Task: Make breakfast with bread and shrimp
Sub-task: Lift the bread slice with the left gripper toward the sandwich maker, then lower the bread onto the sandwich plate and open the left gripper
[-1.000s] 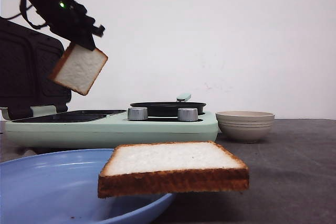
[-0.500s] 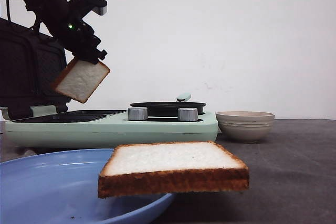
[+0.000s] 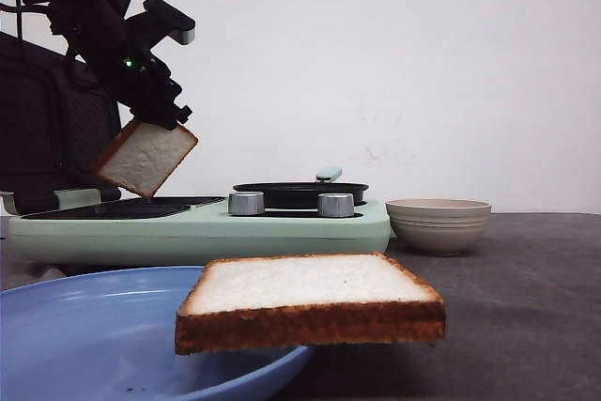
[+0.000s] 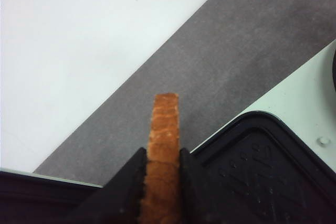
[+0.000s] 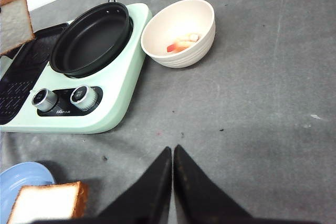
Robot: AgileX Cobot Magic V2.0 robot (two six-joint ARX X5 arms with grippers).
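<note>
The left end effector (image 3: pixel 155 119) hangs over the left part of the mint-green cooker (image 3: pixel 282 227), clamped on a slice of bread (image 3: pixel 146 157) that tilts with one corner pointing down, just above the black grill plate (image 3: pixel 122 208); in the left wrist view the two fingers (image 4: pixel 131 182) press both faces of that slice (image 4: pixel 164 145), its brown crust edge-on between them, with the ribbed grill plate (image 4: pixel 262 166) beside it. The second slice of bread (image 3: pixel 305 298) lies flat at the near edge of the blue plate (image 3: pixel 84 326), overhanging the rim toward the grey bench (image 3: pixel 526 307). A black frying pan (image 5: pixel 92 38) sits on the right half of the cooker, behind two silver knobs (image 3: pixel 246 203). The shrimp (image 5: pixel 181 43) (a pale orange-pink lump) rests inside the beige ribbed bowl (image 5: pixel 181 32), which stands on the bench just beside the cooker; the right end effector (image 5: pixel 172 153) hovers above bare bench with its fingertips pressed together, holding nothing, well apart from the bowl.
</note>
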